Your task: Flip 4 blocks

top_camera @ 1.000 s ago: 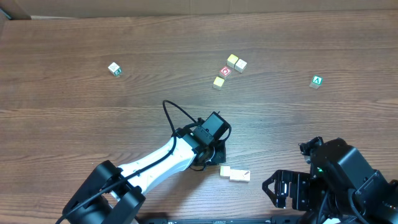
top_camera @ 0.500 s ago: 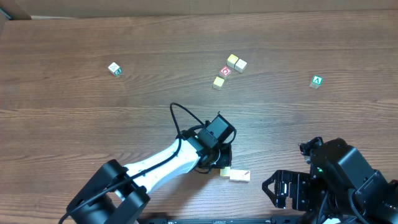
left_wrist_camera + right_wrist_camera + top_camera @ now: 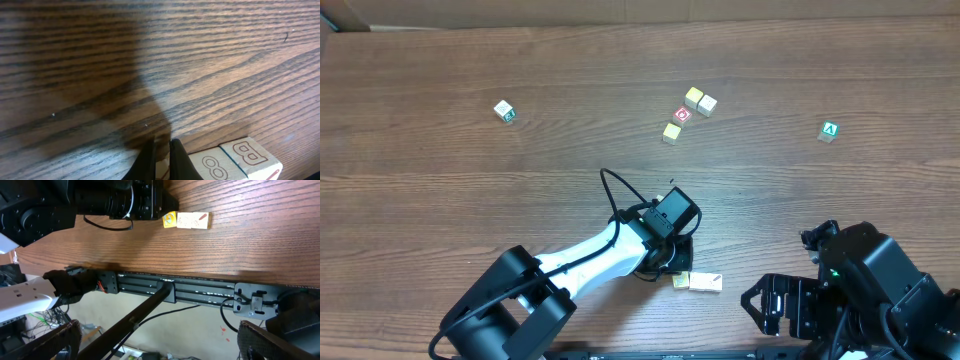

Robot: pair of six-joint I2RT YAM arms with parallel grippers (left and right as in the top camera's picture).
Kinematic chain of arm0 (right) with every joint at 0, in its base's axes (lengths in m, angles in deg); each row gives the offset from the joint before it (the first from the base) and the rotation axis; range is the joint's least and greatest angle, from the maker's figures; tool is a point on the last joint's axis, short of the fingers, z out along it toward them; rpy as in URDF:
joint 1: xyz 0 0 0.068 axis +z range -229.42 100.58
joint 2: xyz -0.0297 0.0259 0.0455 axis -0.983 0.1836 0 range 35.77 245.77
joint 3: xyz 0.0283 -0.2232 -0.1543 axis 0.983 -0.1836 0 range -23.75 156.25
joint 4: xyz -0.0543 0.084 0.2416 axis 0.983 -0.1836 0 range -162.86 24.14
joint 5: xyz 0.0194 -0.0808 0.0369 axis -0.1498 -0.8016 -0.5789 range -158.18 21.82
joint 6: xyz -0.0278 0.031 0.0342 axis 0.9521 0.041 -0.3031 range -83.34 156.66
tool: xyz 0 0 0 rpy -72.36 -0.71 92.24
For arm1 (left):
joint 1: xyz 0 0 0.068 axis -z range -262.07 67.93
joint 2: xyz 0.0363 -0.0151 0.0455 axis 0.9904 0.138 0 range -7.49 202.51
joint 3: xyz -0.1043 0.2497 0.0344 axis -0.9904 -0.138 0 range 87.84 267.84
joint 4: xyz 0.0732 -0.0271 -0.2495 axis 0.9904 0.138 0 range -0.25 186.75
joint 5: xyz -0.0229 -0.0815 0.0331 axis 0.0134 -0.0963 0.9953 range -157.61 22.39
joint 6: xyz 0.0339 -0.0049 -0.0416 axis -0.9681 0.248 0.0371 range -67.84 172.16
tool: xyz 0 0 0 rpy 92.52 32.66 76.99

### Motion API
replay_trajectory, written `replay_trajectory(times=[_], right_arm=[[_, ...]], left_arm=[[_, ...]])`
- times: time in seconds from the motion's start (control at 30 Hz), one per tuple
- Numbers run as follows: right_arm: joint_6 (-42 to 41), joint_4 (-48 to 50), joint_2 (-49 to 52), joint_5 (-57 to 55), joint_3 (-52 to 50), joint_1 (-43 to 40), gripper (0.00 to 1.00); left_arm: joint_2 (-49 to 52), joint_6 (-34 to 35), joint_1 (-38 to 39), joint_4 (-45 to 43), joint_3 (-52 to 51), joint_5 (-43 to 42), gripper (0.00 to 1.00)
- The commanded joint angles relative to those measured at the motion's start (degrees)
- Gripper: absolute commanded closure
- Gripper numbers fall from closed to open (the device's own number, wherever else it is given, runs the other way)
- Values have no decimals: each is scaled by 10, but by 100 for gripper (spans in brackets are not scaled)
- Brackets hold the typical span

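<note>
My left fingers (image 3: 161,154) are pinched shut on nothing; the blocks (image 3: 235,160) lie just beside them at five o'clock, row running three-to-nine. My right fingers (image 3: 770,303), farther off, stand open.

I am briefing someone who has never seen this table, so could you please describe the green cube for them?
On the wooden table, look at the right side, toward the far edge. The green cube stands alone there, well right of the cluster of cubes near the middle. It alone shows a green top with a white letter A.
</note>
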Motion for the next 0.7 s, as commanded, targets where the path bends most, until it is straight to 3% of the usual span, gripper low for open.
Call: replay_trajectory(times=[0.0,0.5,0.67], right_arm=[[3,1,-3,3,14,2,0],[3,1,-3,3,14,2,0],[3,1,-3,3,14,2,0]], left_arm=[[7,-7,4,-8,-2,-11,96],[7,-7,4,-20,-2,-25,96],[7,-13,-32,-19,-1,-23,96]])
